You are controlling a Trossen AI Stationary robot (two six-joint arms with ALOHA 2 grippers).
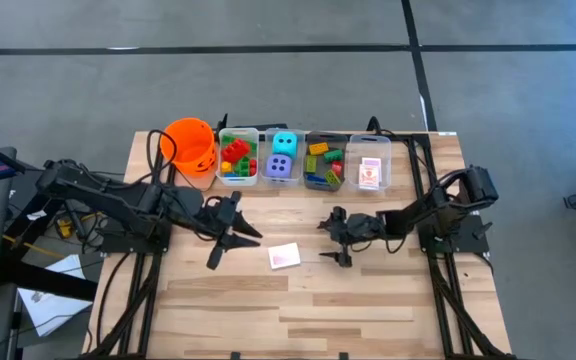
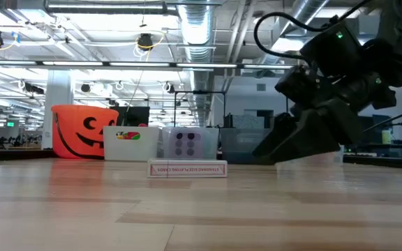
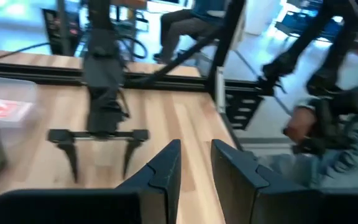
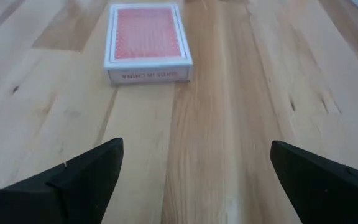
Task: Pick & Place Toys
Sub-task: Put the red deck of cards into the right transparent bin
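Observation:
A pink-backed playing-card box point(image 1: 284, 256) lies flat on the wooden table, between my two grippers. It shows in the right wrist view point(image 4: 146, 43) and in the low view point(image 2: 187, 169). My right gripper point(image 1: 333, 240) is wide open and empty, just to the right of the box and pointing at it; it also shows in its wrist view point(image 4: 194, 168) and in the low view point(image 2: 306, 139). My left gripper point(image 1: 230, 238) hovers to the left of the box, empty, its fingers point(image 3: 166, 174) a narrow gap apart. Bricks, dice and cards lie in the bins.
Along the far edge stand an orange pumpkin bucket point(image 1: 190, 148) and several clear bins: bricks point(image 1: 238, 157), cyan and purple dice point(image 1: 282, 157), more bricks point(image 1: 323, 163), cards point(image 1: 370, 165). A person point(image 3: 328, 124) is beyond the table's right side.

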